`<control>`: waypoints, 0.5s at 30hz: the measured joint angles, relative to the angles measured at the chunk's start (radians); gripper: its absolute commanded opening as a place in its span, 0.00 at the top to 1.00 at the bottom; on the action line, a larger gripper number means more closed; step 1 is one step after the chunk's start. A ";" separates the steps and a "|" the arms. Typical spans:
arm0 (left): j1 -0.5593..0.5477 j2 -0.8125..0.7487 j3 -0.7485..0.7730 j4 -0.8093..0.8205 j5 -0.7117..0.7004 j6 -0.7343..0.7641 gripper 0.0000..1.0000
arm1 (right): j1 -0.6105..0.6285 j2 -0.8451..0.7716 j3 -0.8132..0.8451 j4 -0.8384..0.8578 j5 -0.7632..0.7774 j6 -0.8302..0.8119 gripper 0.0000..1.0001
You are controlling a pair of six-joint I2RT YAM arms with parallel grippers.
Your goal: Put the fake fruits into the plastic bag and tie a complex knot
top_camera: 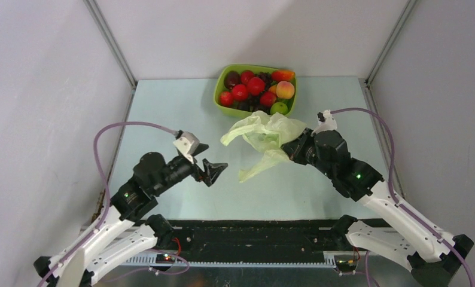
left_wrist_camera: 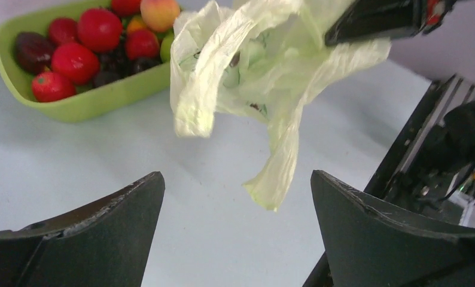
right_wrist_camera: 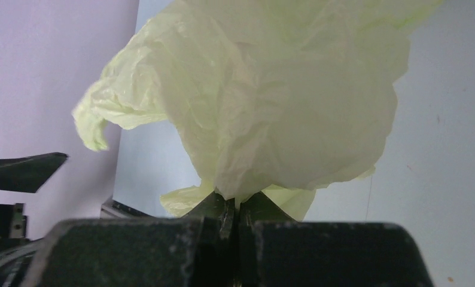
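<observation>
Pale blue tabletop [top_camera: 163, 119] from above: all fake fruits [top_camera: 254, 89] lie in the green tray [top_camera: 216, 91] at the far edge, none bagged, nothing knotted; left wrist view, left fingers [left_wrist_camera: 103, 230] wide apart, empty, facing the plastic bag [left_wrist_camera: 247, 72] hanging just before the tray; right wrist view, right fingers [right_wrist_camera: 220, 209] pinched tight on its film.

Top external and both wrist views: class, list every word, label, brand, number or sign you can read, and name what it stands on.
None can be read.
The plastic bag carries faint dark print, too crumpled and blurred to read.
The lime-green tray and the fake fruits show no lettering.
</observation>
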 measured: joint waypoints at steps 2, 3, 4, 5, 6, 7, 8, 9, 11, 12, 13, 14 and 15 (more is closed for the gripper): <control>-0.038 0.037 0.003 -0.021 -0.039 0.025 0.01 | -0.012 -0.004 0.000 -0.009 -0.020 0.017 1.00; -0.052 0.060 0.008 -0.037 -0.056 0.038 0.01 | -0.014 -0.004 0.000 -0.011 -0.030 0.023 1.00; -0.064 0.085 0.017 -0.051 -0.077 0.052 0.01 | -0.015 -0.005 0.000 -0.016 -0.042 0.032 1.00; -0.074 0.113 0.027 -0.060 -0.100 0.063 0.01 | -0.015 -0.005 0.000 -0.019 -0.050 0.039 1.00; -0.082 0.137 0.039 -0.066 -0.124 0.076 0.01 | -0.015 -0.006 0.000 -0.023 -0.060 0.045 1.00; -0.087 0.167 0.049 -0.069 -0.150 0.086 0.01 | -0.015 -0.008 0.000 -0.026 -0.068 0.049 1.00; -0.091 0.185 0.055 -0.070 -0.167 0.094 0.01 | -0.015 -0.009 0.000 -0.029 -0.075 0.055 1.00; -0.095 0.203 0.061 -0.074 -0.185 0.106 0.01 | -0.015 -0.010 0.000 -0.031 -0.080 0.058 1.00; -0.101 0.216 0.066 -0.073 -0.204 0.126 0.01 | -0.015 -0.013 0.000 -0.033 -0.090 0.066 1.00; -0.103 0.217 0.067 -0.073 -0.206 0.134 0.01 | -0.015 -0.013 0.000 -0.035 -0.094 0.068 1.00; -0.106 0.218 0.069 -0.073 -0.208 0.142 0.01 | -0.015 -0.013 0.000 -0.037 -0.097 0.069 1.00; -0.109 0.220 0.071 -0.069 -0.209 0.153 0.01 | -0.015 -0.013 0.000 -0.037 -0.099 0.071 1.00; -0.111 0.221 0.071 -0.065 -0.211 0.156 0.01 | -0.015 -0.014 0.000 -0.037 -0.102 0.072 1.00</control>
